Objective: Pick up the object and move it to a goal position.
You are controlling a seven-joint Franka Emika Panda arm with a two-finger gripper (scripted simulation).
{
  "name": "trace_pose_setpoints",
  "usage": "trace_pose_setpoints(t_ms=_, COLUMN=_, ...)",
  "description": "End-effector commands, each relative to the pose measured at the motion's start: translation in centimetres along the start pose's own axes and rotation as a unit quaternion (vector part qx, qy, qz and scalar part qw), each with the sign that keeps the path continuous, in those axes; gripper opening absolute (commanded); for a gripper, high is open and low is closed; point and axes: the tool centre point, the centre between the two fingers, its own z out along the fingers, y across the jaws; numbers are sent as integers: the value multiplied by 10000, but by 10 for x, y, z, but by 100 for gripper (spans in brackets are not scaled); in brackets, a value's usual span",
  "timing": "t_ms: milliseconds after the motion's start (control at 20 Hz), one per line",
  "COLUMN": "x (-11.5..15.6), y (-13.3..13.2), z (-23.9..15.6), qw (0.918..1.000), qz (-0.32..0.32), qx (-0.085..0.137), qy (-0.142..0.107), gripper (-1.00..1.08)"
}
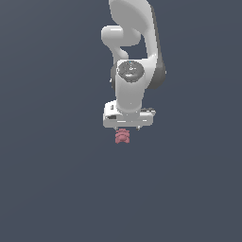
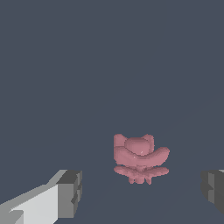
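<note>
- The white robot arm (image 1: 132, 56) hangs over a flat, dark grey-blue desk (image 1: 47, 189). No edge or corner of the desk shows, so I cannot say which side anything is near.
- The white gripper with dark grey fingertips (image 2: 140, 194) points down. Its two fingers (image 2: 69, 192) are spread wide apart, so it is open and holds nothing.
- The small, dusty pink-red lumpy object with stacked ridged lobes (image 2: 140, 159) shows in the wrist view inside the gap between the two fingers. It touches neither finger.
- In the exterior view the pink object (image 1: 122, 136) peeks out just under the gripper (image 1: 128, 126). I cannot tell if it rests on the desk, but it looks that way.
- I think the reach part is almost done: the gripper is lined up over the object.
- Still to do: close the fingers on the object, lift it, and carry it to the goal place. No goal mark shows in either picture.
</note>
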Motion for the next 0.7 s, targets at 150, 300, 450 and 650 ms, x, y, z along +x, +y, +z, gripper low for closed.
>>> trace_pose_setpoints(t_ms=150, x=2, y=-1, z=-2, qw=10000, qz=-36, qx=-5, qy=31, gripper=100)
trace_pose_setpoints(t_ms=300, x=7, y=-5, z=-9, qw=9998, qz=-134, qx=-17, qy=119, gripper=100)
trace_pose_setpoints(t_ms=450, x=11, y=-7, z=-13, qw=9996, qz=-204, qx=-27, qy=183, gripper=100)
trace_pose_setpoints(t_ms=650, x=10, y=-7, z=-13, qw=9996, qz=-204, qx=-27, qy=179, gripper=100)
